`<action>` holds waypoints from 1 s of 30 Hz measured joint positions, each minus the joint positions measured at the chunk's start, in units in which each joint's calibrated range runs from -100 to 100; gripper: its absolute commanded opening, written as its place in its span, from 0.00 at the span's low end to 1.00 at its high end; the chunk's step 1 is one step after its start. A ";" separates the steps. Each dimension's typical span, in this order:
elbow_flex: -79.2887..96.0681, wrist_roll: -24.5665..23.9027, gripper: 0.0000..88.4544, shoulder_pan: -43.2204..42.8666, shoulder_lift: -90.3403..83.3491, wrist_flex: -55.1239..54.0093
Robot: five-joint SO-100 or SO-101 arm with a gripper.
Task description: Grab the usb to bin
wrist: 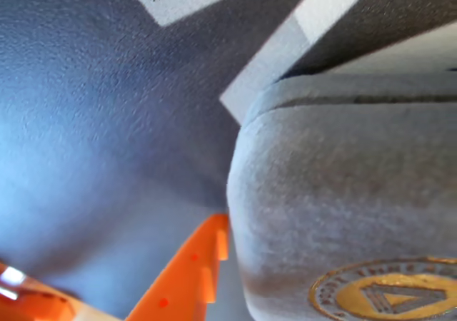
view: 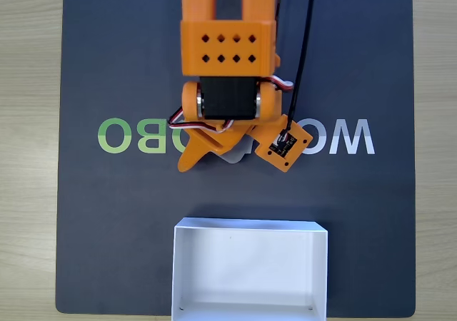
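One corner and part of the gold emblem are what the wrist view gives of the usb (wrist: 343, 214); the rest is cut off at the frame edges. It sits right against the orange toothed finger (wrist: 187, 282), but the gripper (view: 214, 152) is open and not holding it yet; the second finger is hidden. In the fixed view the arm covers the usb. The bin (view: 250, 274) lies below on the dark mat (view: 107, 228), its lower edge cut off. The mat rests on a pale wooden table (view: 28, 157).
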 measured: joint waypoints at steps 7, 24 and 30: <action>0.00 1.57 0.54 -1.24 0.65 -1.38; 0.00 2.57 0.02 -1.77 0.00 -0.95; 0.09 2.62 0.02 -4.07 -12.21 -0.69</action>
